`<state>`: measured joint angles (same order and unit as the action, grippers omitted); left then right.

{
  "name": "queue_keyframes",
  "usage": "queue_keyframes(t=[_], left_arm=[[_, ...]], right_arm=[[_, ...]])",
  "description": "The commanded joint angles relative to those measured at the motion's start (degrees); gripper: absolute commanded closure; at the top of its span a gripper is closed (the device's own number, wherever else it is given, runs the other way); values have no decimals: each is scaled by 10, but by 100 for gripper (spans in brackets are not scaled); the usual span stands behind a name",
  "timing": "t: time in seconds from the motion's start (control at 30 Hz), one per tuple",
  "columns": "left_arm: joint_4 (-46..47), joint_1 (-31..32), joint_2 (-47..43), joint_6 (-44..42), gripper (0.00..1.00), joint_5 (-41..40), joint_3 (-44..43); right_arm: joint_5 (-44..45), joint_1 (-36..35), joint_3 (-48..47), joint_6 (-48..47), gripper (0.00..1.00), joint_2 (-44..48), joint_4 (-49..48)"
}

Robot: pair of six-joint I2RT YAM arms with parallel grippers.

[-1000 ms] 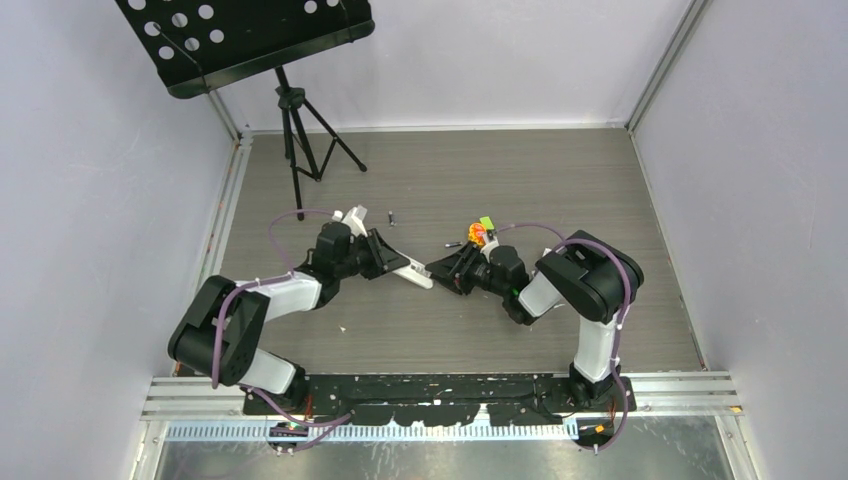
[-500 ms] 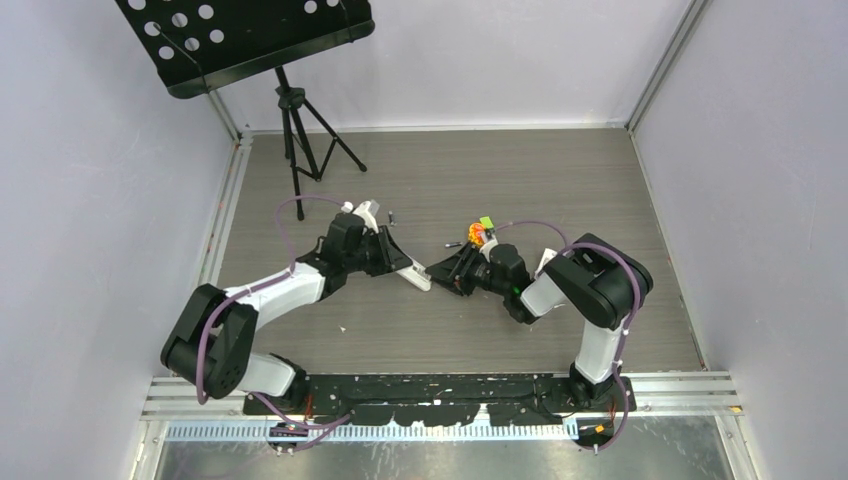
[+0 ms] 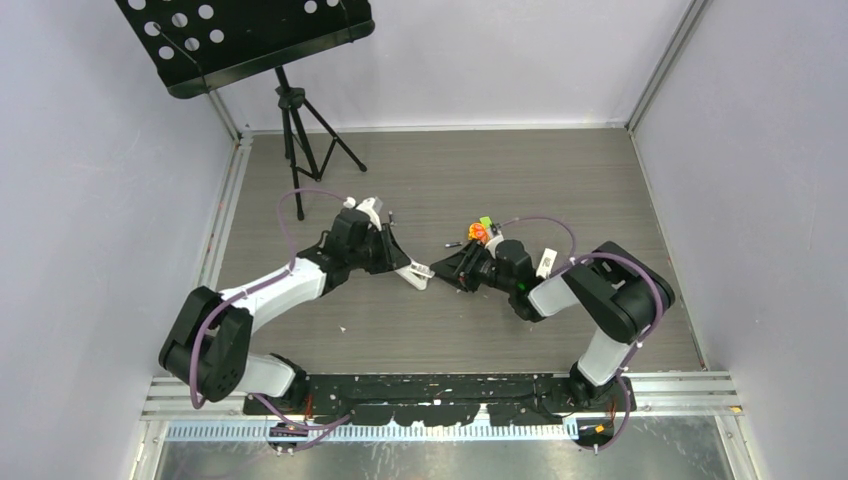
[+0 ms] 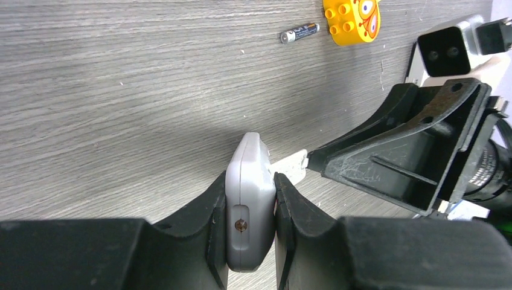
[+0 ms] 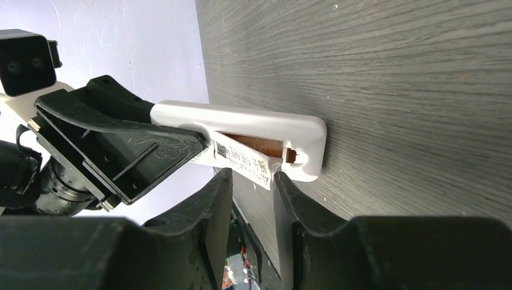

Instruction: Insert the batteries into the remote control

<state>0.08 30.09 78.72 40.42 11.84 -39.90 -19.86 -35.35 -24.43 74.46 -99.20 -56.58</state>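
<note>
One battery (image 4: 300,32) lies loose on the table (image 4: 121,90); none visibly seated. Left gripper (image 4: 250,181) clamps the remote (image 4: 249,229) on edge; right gripper (image 5: 253,181), narrow, flanks a white printed piece (image 5: 244,159) at the open slot (image 5: 259,142), grip unclear.

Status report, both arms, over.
Left gripper clamped on remote control. Right gripper at its labelled cover, grip unclear. Battery loose on table, not loaded.

so the remote (image 4: 249,211) sits mid table (image 3: 450,180) in the left hand (image 4: 249,184), right hand (image 5: 250,176) just right of it, a loose battery (image 4: 300,32) and toy block (image 4: 352,15) further back
</note>
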Motion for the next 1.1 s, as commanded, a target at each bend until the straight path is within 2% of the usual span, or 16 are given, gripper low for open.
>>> queue_keyframes(t=[0.0,0.23,0.37,0.5,0.6,0.73,0.9,1.07], left_arm=[[-130,8,9,-65,100,-51,-19],[-198,9,37,-109,100,-69,-94],[-259,8,50,-144,100,-77,-149],[-288,9,41,-178,100,-61,-184],[-291,8,28,-213,100,25,-201],[-278,9,-1,-258,100,177,-207],[-234,10,-66,-280,100,333,-186],[-140,12,-124,-256,100,449,-151]], right_arm=[[39,8,-5,-53,65,57,74],[150,14,-43,-128,66,133,360],[163,15,-47,-158,65,171,408],[143,15,-71,-214,57,215,463],[102,15,-98,-276,47,247,492],[-35,13,-106,-349,23,299,465],[-162,5,-115,-398,20,341,465],[-233,-25,-125,-420,21,377,487]])
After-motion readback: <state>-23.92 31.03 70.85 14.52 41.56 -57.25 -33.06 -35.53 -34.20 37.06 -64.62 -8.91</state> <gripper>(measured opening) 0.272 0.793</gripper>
